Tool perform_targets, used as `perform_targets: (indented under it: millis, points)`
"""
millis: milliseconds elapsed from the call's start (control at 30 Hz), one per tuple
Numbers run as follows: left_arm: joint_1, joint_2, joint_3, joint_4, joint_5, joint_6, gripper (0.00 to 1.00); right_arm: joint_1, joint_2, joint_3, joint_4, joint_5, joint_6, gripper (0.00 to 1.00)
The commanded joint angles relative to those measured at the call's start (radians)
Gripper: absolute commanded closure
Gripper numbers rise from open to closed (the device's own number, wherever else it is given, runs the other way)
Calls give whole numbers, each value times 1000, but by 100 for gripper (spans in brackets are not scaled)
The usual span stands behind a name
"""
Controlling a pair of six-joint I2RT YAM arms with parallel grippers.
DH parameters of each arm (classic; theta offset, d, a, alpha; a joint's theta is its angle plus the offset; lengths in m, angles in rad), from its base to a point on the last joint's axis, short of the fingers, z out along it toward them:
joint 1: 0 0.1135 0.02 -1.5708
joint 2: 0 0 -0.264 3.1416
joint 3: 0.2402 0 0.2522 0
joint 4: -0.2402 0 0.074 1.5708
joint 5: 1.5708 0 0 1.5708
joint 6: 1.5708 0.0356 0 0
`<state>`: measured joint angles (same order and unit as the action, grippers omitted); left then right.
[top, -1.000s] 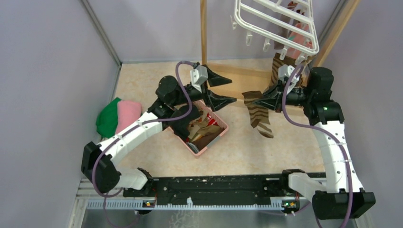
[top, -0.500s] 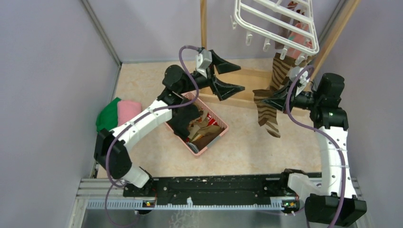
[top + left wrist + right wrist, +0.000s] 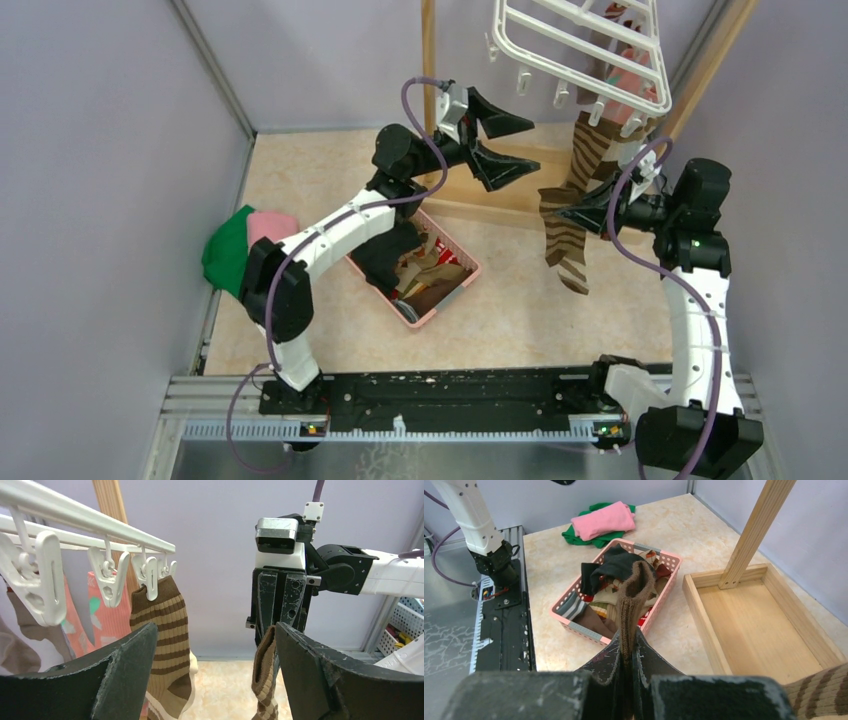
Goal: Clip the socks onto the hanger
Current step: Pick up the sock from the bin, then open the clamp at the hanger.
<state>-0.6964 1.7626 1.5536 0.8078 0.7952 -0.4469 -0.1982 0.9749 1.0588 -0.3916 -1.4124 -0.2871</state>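
The white hanger (image 3: 585,48) hangs at the top right, with clips (image 3: 106,577) under its bars. A brown/cream striped sock (image 3: 162,625) and a pink sock (image 3: 100,612) hang clipped on it. My right gripper (image 3: 562,212) is shut on the cuff of a second striped sock (image 3: 563,240), which dangles below the hanger. In the right wrist view the jaws (image 3: 630,652) pinch that cuff (image 3: 634,592). My left gripper (image 3: 536,148) is open and empty, raised beside the hanger and facing the right gripper. The held sock (image 3: 264,680) sits by its right finger (image 3: 320,675).
A pink basket (image 3: 470,272) with several more socks sits mid-table, also in the right wrist view (image 3: 574,625). The wooden stand's base tray (image 3: 754,625) and post (image 3: 428,60) are at the back. Folded green and pink cloths (image 3: 245,245) lie at the left.
My left arm has risen and swung right toward the hanger, still open. My right gripper has moved slightly right with the striped sock.
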Motion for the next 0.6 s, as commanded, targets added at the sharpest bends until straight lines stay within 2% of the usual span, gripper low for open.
perform_targets:
  millis: [0,100,233,567]
  points:
    - [-6,20,-59,294,-16,-111,7,-9,-22,-5,42,-42,7,100]
    - [-8,30,-103,396,-83,-86,3,-9,-20,-8,40,-45,4,100]
    - [-8,79,-71,407,-142,-12,1,-9,-19,-11,38,-49,0,100]
    - [-5,235,102,402,-221,-103,1,-10,-14,-12,30,-55,-12,100]
